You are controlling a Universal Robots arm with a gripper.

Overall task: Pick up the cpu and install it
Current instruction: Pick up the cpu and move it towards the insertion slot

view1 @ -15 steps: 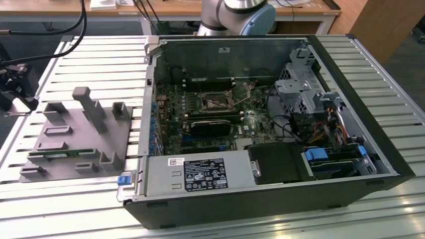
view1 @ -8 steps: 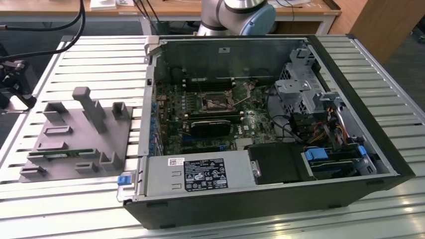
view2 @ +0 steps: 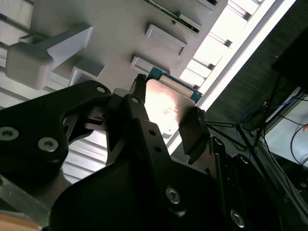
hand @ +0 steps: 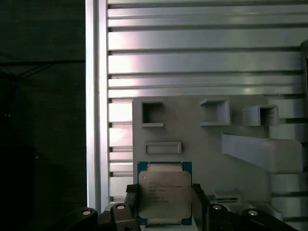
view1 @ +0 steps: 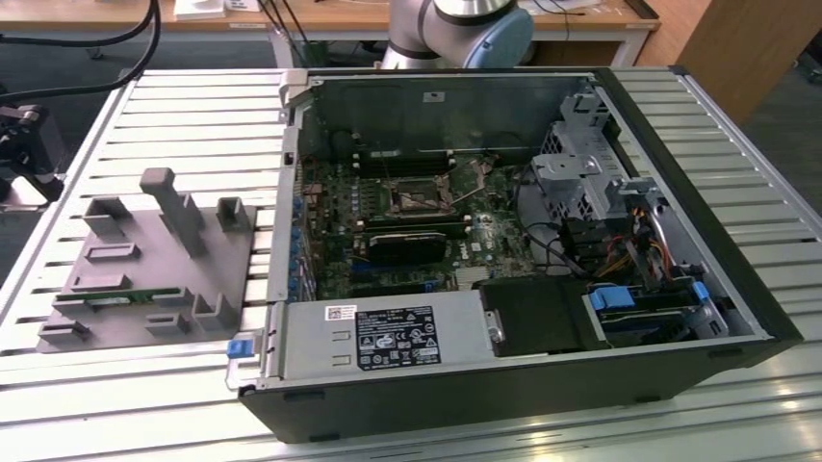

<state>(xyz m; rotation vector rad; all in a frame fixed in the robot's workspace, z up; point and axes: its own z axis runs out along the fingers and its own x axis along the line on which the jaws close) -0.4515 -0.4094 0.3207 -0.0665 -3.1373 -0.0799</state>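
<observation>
Arm [view1: 444,34], at 12 o'clock in the exterior view: rounded silver-grey joint housing with a pale blue cap. Gripper [view2: 168,103]: matt black linked plates, two slim black fingers [view2: 137,110], round silver screws [view2: 173,195] throughout.

One cpu [hand: 163,192], square and silver-topped. One gripper [hand: 164,204] with two dark fingers [hand: 198,199]. One grey tray [view1: 141,255] near the counter [view1: 192,106] edge at the exterior view's left, carrying one green memory stick [view1: 118,299]. One open computer case [view1: 732,298] on the counter, with one motherboard [view1: 385,207] inside. One robot arm [view1: 463,29] at the counter's far edge.
</observation>
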